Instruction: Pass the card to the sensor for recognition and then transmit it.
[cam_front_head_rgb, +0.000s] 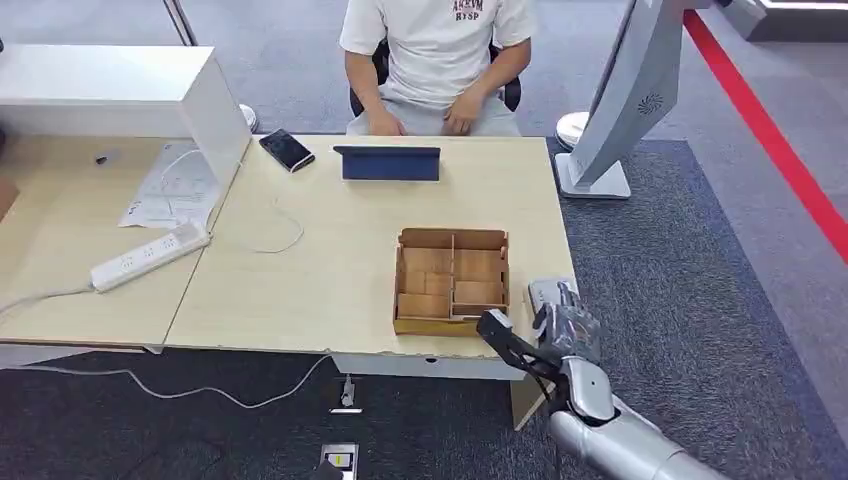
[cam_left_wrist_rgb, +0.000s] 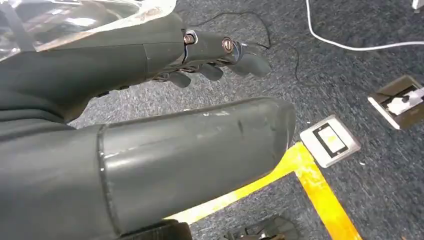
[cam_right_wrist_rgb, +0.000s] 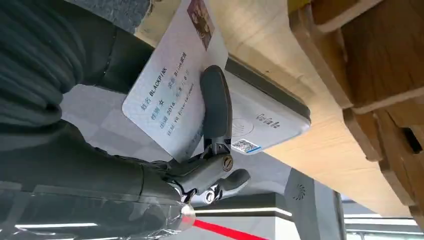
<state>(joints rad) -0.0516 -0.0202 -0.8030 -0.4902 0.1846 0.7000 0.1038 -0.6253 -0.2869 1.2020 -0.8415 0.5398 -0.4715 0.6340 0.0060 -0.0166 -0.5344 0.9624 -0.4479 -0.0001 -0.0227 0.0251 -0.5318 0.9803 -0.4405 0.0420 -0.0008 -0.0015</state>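
There was one card (cam_right_wrist_rgb: 170, 100), one sensor (cam_right_wrist_rgb: 260, 117) and one wooden box (cam_front_head_rgb: 452, 279) with several compartments, all on or near the light wooden bench (cam_front_head_rgb: 330, 280). I take the wooden box as the landmark. The sensor, a flat grey reader, lay on the bench just beside the box, at the corner of the bench nearest to the robot's right arm. The right hand (cam_front_head_rgb: 566, 328) was raised to this corner with its fingers pointing up and away from the robot, and the silver forearm came up from below. In the right wrist view this hand held the white printed card; one dark finger (cam_right_wrist_rgb: 216, 105) lay across the card's face and pressed it, and the card stood partly over the sensor, touching it or very close, I cannot tell which. Beyond the box, toward the far edge of the bench, stood one dark blue tablet (cam_front_head_rgb: 388, 162) and one black phone (cam_front_head_rgb: 286, 150). One white power strip (cam_front_head_rgb: 150, 256) lay well apart from the box on the neighbouring desk. One person (cam_front_head_rgb: 438, 60) in a white shirt sat behind the far edge. The left hand (cam_left_wrist_rgb: 220, 55) hung over the grey carpet floor (cam_left_wrist_rgb: 380, 190), with its fingers loosely apart and holding nothing.
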